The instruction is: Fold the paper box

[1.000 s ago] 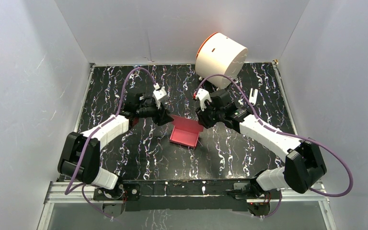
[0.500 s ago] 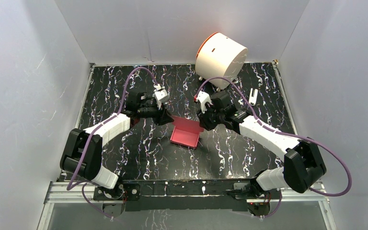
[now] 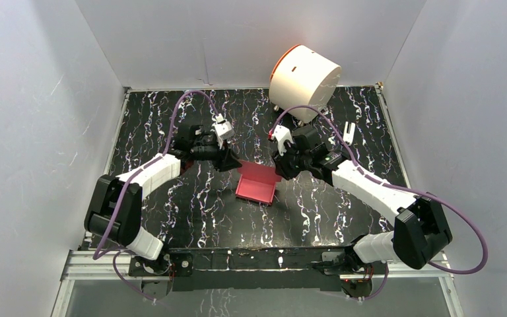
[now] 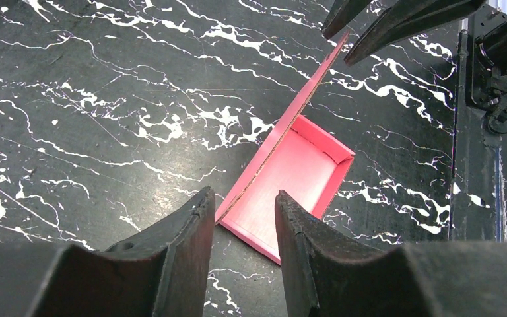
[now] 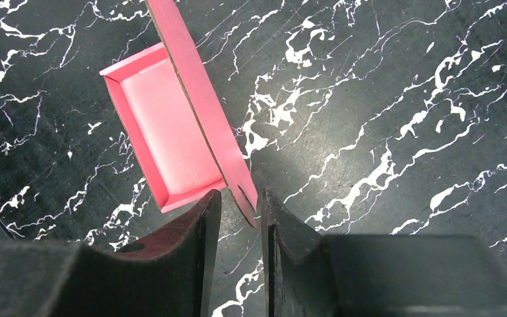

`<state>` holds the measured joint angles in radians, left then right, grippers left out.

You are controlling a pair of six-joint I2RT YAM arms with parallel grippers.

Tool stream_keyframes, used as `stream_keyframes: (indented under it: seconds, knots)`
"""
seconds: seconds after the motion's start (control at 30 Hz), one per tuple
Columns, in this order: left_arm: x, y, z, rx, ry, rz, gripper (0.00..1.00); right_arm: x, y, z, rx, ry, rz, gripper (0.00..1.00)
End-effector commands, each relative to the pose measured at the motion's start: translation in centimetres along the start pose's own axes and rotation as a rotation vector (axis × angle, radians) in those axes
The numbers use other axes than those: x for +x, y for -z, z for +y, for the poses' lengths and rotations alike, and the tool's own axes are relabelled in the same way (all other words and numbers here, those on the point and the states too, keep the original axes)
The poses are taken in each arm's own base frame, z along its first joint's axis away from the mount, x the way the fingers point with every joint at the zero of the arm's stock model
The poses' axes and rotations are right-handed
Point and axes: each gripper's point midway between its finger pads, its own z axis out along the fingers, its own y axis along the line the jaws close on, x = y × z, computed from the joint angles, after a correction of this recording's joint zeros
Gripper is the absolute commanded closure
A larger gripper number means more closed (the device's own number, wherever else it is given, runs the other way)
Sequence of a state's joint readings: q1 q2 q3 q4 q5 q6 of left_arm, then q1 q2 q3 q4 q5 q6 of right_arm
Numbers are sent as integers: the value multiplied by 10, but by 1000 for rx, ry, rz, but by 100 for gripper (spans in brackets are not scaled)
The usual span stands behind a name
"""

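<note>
The paper box [image 3: 256, 183] is a pink-red shallow tray on the black marbled table, with a long flap standing up along its far edge. My left gripper [image 3: 230, 162] is at the flap's left end. In the left wrist view its jaws [image 4: 243, 198] are open, with the box's corner [image 4: 290, 178] just beyond the fingertips and not touched. My right gripper [image 3: 278, 170] is at the flap's right end. In the right wrist view its jaws [image 5: 239, 198] stand narrowly apart around the corner of the flap [image 5: 201, 112], not clamped on it.
A large white cylinder with an orange rim [image 3: 304, 74] lies at the back, right of centre. A small white object [image 3: 348, 132] stands near the right arm. White walls close in three sides. The metal rail [image 3: 251, 259] runs along the near edge.
Both grippers have shifted slightly around the ends of the flap. The box has slid a little to the right. Nothing was gripped or released.
</note>
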<state>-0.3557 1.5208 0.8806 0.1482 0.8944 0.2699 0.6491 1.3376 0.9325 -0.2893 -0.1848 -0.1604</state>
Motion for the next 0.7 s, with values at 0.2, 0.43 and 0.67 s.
stream_keyframes:
  seconds: [0.2,0.43,0.67]
  knots:
    - [-14,-7,-4,58,-44,-24,65,-2,8,-1,8,12,-25,69]
    - [-14,-9,-5,64,-47,-21,76,2,7,0,7,7,-15,71]
    - [-13,-12,-11,39,-66,-8,94,2,5,-2,24,-17,-10,86]
